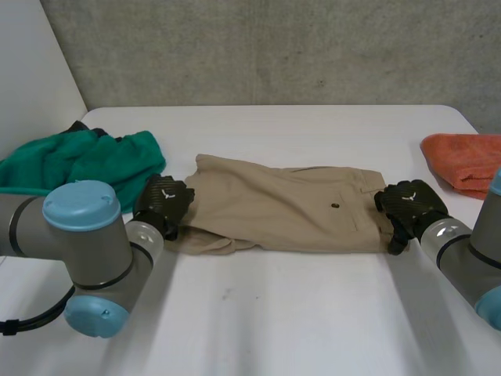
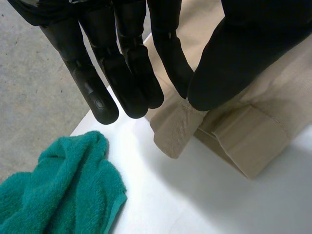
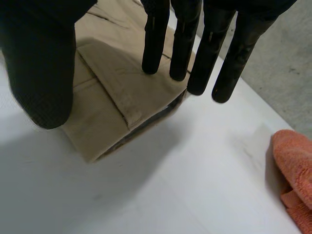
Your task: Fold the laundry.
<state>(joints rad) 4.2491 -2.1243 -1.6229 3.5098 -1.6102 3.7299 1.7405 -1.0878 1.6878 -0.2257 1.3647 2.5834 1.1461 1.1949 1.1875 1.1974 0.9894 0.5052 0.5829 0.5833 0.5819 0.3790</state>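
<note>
The khaki trousers (image 1: 274,207) lay in the middle of the white table (image 1: 274,313), flat and already doubled lengthwise, one leg over the other. Their waistband pointed toward the table's right edge and their hems toward its left. Judging from that, the first fold was done and at least one crosswise fold was left, bringing hems and waistband together. A crumpled green towel (image 1: 94,160) near the far left corner and an orange towel (image 1: 466,160) at the right edge looked unfolded, so most of the laundry seemed to be waiting.

The left hand (image 1: 163,200) was at the hem end. In its wrist view the thumb (image 2: 229,63) and the nearest finger (image 2: 170,53) met on a corner of the hem (image 2: 175,131), which rose slightly between them. It appeared to be pinching the cloth, while the other fingers hung straight and free beside it.

The right hand (image 1: 409,202) was at the waistband end. In its wrist view its fingers (image 3: 183,44) were straight and spread over the waistband (image 3: 117,97), with the thumb well apart at the near corner. It was released and grasped nothing, and whether the fingertips touched the cloth could not be told.
</note>
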